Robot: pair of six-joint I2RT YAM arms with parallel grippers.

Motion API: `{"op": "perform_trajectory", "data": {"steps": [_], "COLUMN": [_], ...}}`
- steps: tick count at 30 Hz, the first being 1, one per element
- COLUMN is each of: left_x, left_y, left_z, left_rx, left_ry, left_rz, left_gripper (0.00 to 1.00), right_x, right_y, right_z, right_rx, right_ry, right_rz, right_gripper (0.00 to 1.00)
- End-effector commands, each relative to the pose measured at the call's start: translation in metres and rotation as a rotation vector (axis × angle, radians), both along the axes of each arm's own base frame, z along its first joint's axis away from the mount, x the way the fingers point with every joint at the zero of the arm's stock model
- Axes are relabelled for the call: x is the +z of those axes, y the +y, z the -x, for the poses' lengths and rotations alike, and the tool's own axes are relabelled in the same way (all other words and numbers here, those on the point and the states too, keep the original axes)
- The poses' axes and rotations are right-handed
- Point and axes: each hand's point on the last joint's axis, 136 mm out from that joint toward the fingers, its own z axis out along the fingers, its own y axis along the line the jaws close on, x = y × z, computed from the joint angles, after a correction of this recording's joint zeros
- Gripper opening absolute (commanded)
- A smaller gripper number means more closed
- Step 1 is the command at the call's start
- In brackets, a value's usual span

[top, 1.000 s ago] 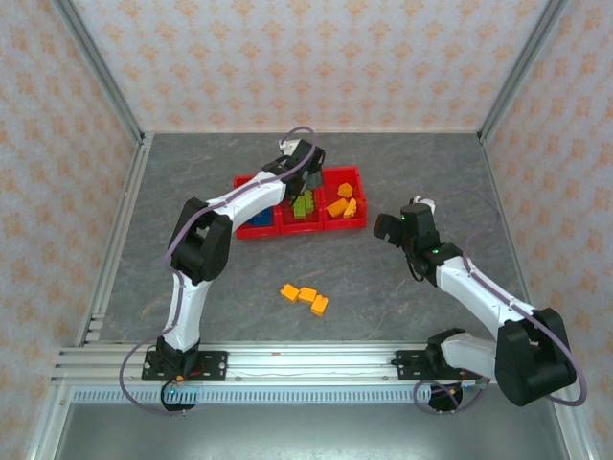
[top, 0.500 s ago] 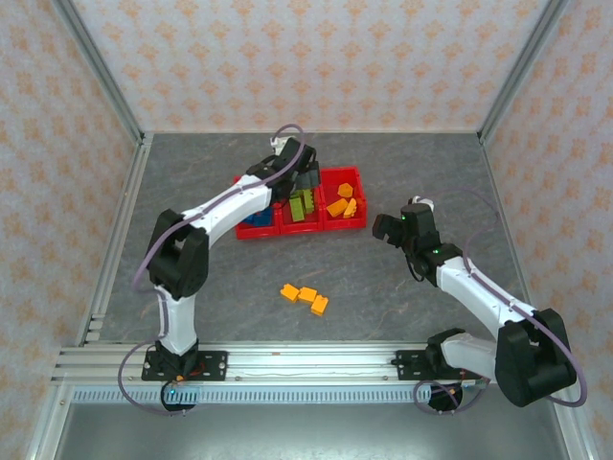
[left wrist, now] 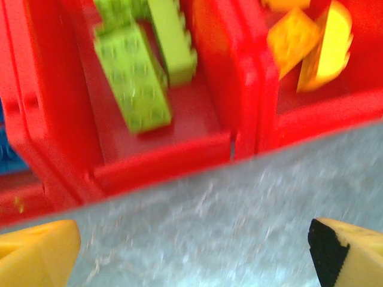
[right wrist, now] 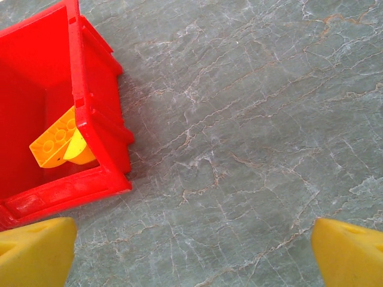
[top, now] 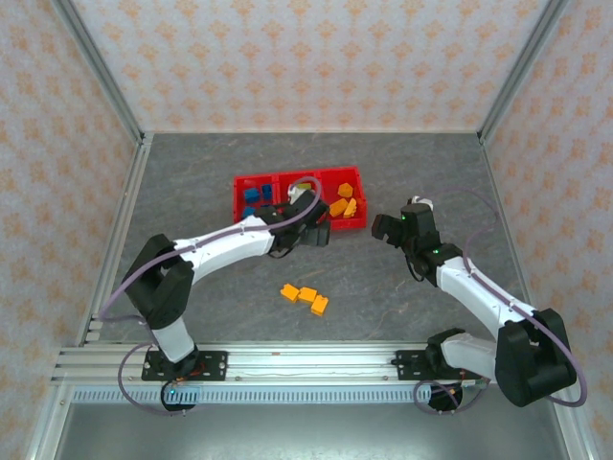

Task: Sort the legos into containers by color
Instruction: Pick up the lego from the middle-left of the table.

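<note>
My left end effector (top: 314, 233) and right end effector (top: 395, 228) both stand apart, empty. Three orange bricks (top: 305, 296) lie on the desk (top: 192, 192), near the red bins (top: 350, 226). They look light, stiff and slick, so I'd pinch the flat sides.

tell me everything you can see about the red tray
The red tray looks like glossy plastic: three open-top rectangular bins joined in a row, lying flat toward the back of the grey table. Blue bricks lie in its left bin, green bricks in the middle, orange-yellow bricks in the right. The left claw hangs open just before its front wall.
</note>
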Motion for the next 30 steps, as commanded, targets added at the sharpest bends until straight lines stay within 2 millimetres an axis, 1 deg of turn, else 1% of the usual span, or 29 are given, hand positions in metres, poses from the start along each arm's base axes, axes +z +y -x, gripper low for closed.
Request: {"op": "perform_trajectory", "data": {"steps": [1,3,8,12,15,18,23,25,26,30], "left_x": [0.007,0.008,0.005,0.006,0.007,0.002,-0.016,-0.021,-0.023,-0.031], "left_y": [-0.003,-0.011,-0.021,-0.034,-0.039,-0.044,-0.047,-0.048,-0.047,-0.047], "left_z": [0.029,0.044,0.075,0.101,0.119,0.136,0.16,0.168,0.171,0.185], "left_rx": [-0.063,-0.107,-0.157,-0.183,-0.186,-0.2,-0.206,-0.204,-0.196,-0.166], "left_ry": [0.036,0.044,0.078,0.113,0.136,0.153,0.208,0.224,0.227,0.254], "left_rz": [0.024,0.026,-0.032,-0.004,0.008,-0.007,-0.032,-0.041,-0.043,-0.013], "left_gripper": [1.0,0.99,0.92,0.86,0.84,0.86,0.9,0.94,0.99,0.99], "right_x": [0.001,0.001,0.003,0.005,0.009,0.016,0.034,0.035,0.035,0.032], "right_y": [-0.002,-0.003,-0.001,-0.003,-0.006,-0.009,-0.012,-0.015,-0.015,-0.017], "right_z": [0.0,-0.001,0.0,0.003,0.005,0.008,0.012,0.014,0.016,0.023], "right_rx": [0.0,-0.002,-0.008,-0.019,-0.039,-0.068,-0.087,-0.094,-0.097,-0.116], "right_ry": [-0.013,-0.014,-0.012,-0.018,-0.031,-0.067,-0.14,-0.142,-0.14,-0.146], "right_rz": [0.008,0.007,-0.012,-0.022,-0.025,-0.06,-0.098,-0.093,-0.092,-0.128], "right_gripper": [1.0,1.0,1.0,1.0,1.0,1.0,1.0,1.0,1.0,1.0]}}
